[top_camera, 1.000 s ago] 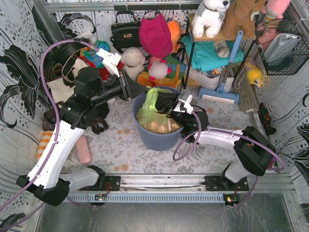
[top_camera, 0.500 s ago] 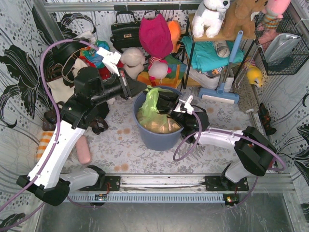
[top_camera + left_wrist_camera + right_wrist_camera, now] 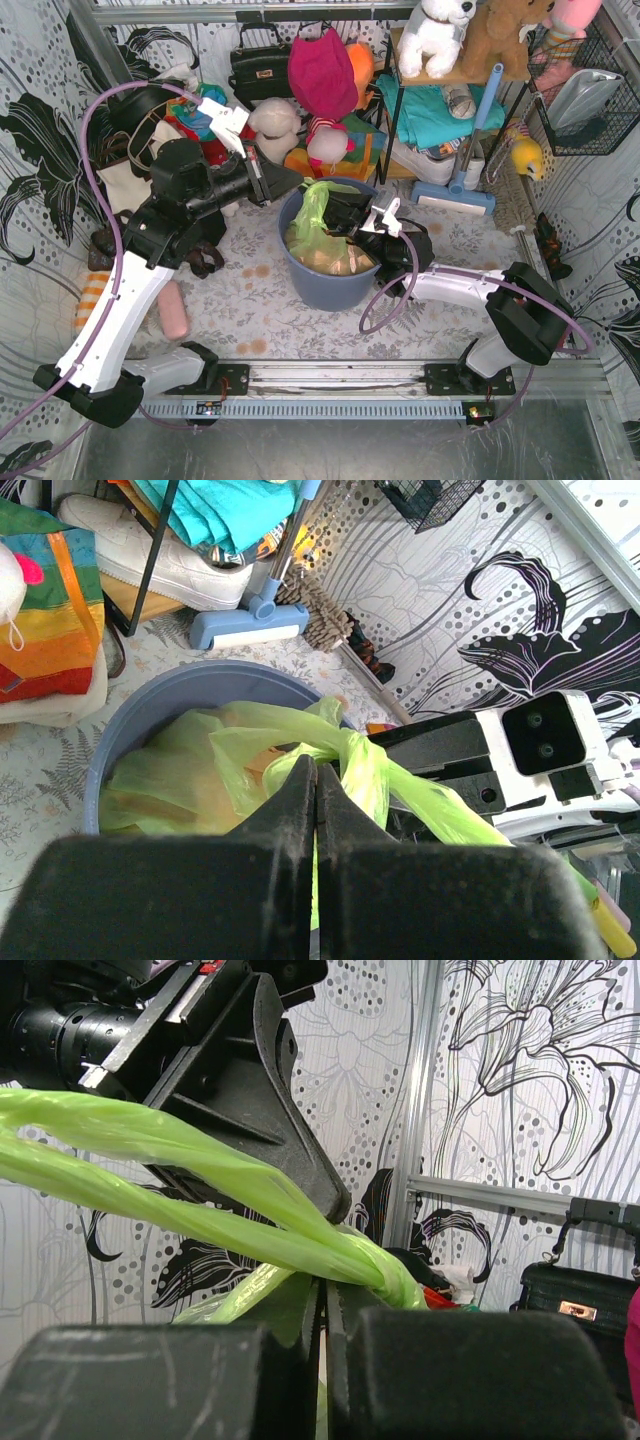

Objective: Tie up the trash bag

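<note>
My left gripper (image 3: 316, 792), reaching in from ten o'clock, and my right gripper (image 3: 322, 1332), from three o'clock, each pinch a twisted, seemingly knotted strand of the lime-green trash bag (image 3: 318, 228), which sits inside the blue-grey bin (image 3: 330, 288).

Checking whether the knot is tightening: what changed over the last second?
The left end effector, shut on the trash bag, barely moved. The right end effector stayed shut on the bag's twisted top, and the bag stayed in the bin.
</note>
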### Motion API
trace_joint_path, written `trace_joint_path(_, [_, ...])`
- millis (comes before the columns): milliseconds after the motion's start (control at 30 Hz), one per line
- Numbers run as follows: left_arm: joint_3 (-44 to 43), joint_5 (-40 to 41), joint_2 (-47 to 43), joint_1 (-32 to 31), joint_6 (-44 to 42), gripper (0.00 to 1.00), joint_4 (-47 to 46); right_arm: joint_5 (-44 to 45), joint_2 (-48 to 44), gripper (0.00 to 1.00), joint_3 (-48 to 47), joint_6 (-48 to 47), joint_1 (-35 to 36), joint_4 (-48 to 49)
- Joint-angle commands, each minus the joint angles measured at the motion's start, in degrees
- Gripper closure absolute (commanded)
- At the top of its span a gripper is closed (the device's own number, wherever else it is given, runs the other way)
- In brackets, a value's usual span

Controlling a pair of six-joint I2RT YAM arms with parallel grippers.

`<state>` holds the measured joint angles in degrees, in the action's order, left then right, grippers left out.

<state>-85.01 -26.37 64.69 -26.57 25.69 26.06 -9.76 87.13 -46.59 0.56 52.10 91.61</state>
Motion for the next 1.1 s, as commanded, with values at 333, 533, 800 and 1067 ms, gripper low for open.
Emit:
trace_joint_path(333, [1.08, 4.54, 0.19, 0.2, 1.29, 0.36, 0.6, -0.44, 1.01, 1.0, 1.79, -0.38, 0.51, 5.86])
trace_joint_path(533, [2.35, 1.81, 0.44, 0.2, 2.39, 0.46, -1.6, -0.57, 1.01, 1.0, 1.83, -0.38, 0.54, 5.88])
trace_joint_path(800, [3.48, -0.67, 0.33, 0.2, 3.29, 0.62, -4.32, -0.61, 1.29, 1.0, 1.62, -0.21, 0.55, 5.86])
trace_joint_path(1067, [4.38, -2.56, 0.8, 0.25, 4.55, 0.94, -6.72, -0.88, 1.03, 1.0, 1.85, -0.03, 0.64, 5.86])
